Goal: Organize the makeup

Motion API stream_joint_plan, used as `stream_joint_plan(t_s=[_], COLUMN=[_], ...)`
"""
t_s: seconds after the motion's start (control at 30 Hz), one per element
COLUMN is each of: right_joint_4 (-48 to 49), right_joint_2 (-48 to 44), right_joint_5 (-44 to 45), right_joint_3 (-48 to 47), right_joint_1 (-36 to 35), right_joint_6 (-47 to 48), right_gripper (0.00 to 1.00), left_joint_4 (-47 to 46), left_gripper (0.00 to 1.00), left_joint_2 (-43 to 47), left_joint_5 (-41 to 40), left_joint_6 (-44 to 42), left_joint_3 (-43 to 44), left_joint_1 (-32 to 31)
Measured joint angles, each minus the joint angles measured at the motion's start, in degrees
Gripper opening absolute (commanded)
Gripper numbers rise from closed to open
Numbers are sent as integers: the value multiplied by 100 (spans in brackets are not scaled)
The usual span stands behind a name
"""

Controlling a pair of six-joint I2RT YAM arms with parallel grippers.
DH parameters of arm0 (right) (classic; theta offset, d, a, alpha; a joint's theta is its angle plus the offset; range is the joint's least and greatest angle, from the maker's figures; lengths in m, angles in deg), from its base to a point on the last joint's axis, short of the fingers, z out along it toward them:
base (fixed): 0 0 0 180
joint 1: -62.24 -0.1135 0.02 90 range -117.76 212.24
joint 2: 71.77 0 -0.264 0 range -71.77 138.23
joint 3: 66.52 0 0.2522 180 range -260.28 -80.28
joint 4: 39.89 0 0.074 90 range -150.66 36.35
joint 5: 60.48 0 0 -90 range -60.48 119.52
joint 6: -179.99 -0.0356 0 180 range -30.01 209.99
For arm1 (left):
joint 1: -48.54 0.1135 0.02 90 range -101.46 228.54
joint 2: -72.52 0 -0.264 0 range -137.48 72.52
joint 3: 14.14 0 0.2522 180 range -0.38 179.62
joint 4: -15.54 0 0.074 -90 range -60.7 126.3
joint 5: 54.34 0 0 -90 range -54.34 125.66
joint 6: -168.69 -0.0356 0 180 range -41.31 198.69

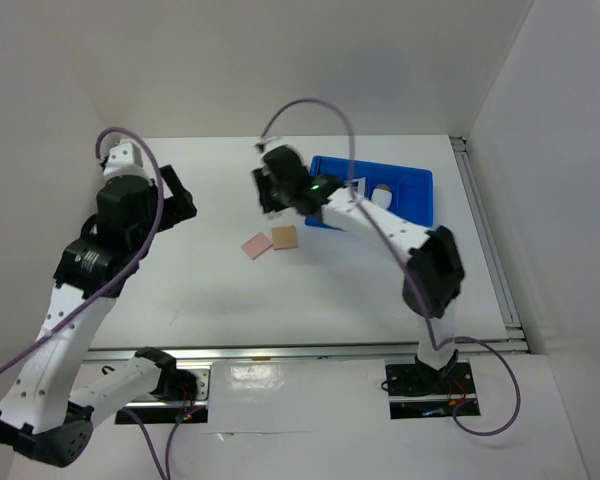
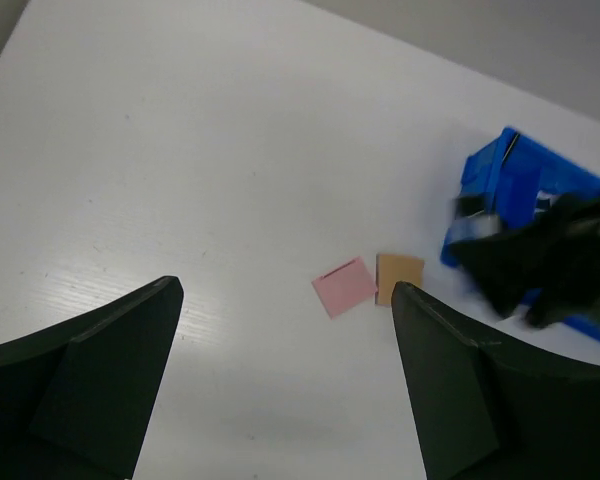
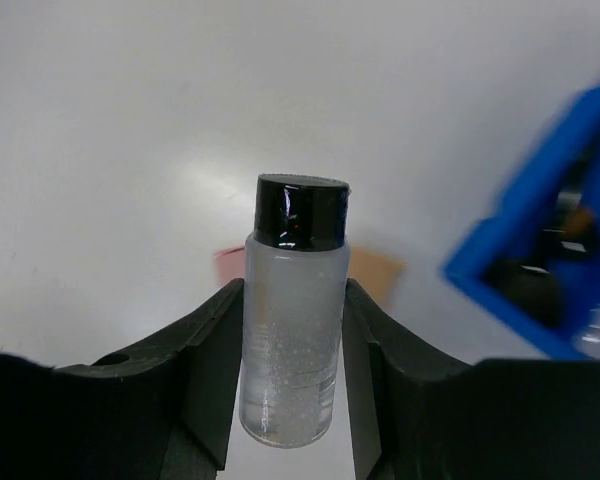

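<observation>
Vial (image 3: 292, 345) lengthwise in right hand (image 3: 292, 292); cap outward.

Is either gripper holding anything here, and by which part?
The right gripper holds the clear vial by its body, fingers on opposite sides below the black cap. The left gripper is open and empty.

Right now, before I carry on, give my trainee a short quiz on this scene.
1. True or false: the right end effector grips the small clear vial with a black cap.
2. Fill in: the left end effector has its jaws ___ and holds nothing.
3. Where do the pink square pad and the tan square pad lie? A: side by side on the white table, outside the blue compartmented plastic tray. B: inside that tray. C: in the left end effector.
Key: 1 true; 2 open; 3 A.
</observation>
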Motion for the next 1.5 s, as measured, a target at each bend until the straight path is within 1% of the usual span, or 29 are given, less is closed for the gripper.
stream_joint_plan(t_s=[0.03,0.13,0.23,0.27,0.33,0.43,0.57,0.63,0.7,0.77,0.83,0.9,0.93,1.07,1.13,1.3,1.37,1.43,1.5], right_joint_4=[98,238,286,280,238,149,146,214,269,315,339,361,363,380,382,415,426,527,616], right_joint_2=[-345,-1211,-1589,-1633,-1637,-1563,-1322,-1174,-981,-748,-535,-341,-267,-129,-140,-431,-737,-1084,-1386], right_joint_5=[20,162,315,330,310,203,28,-35,-87,-129,-173,-195,-197,-264,-251,-74,42,61,57], right_joint_3=[186,658,1117,1285,1578,1943,2017,2017,2015,2009,1987,1965,1934,1718,1587,1458,1460,1513,1567], right_joint_1=[304,1517,2686,2970,3366,3700,4011,4107,4183,4214,4214,4214,4214,4214,4192,3932,3560,2988,2205], right_joint_6=[2,-17,-26,-28,-37,-33,-13,-9,-2,4,7,2,0,24,24,59,127,170,197], right_gripper=[32,32,32,32,32,32,32,32,39,40,48,59,69,87,87,66,66,71,77], left_joint_4=[0,4,22,22,24,37,39,24,28,-31,-70,-103,-118,-127,-129,-111,-81,-74,-107], left_gripper=[100,100,100,100,100,100,100,100,100,100,100,100,100,100,100,100,100,100,100], left_joint_2=[-173,-754,-1327,-1475,-1705,-1904,-2159,-2210,-2221,-2221,-2229,-2238,-2238,-2238,-2238,-2203,-2068,-1821,-1478], left_joint_5=[92,376,654,734,905,1056,1279,1362,1421,1451,1467,1475,1484,1497,1495,1440,1394,1331,1226], left_joint_6=[-33,-164,-297,-317,-402,-437,-450,-452,-452,-450,-448,-442,-439,-435,-435,-398,-354,-271,-225], left_joint_3=[2,7,-28,-79,-262,-474,-667,-741,-765,-765,-765,-778,-800,-839,-839,-839,-831,-791,-734], left_joint_1=[0,-7,-33,-44,-55,-81,-92,-92,-92,-92,-92,-92,-92,-92,-92,-92,-92,-92,-92])
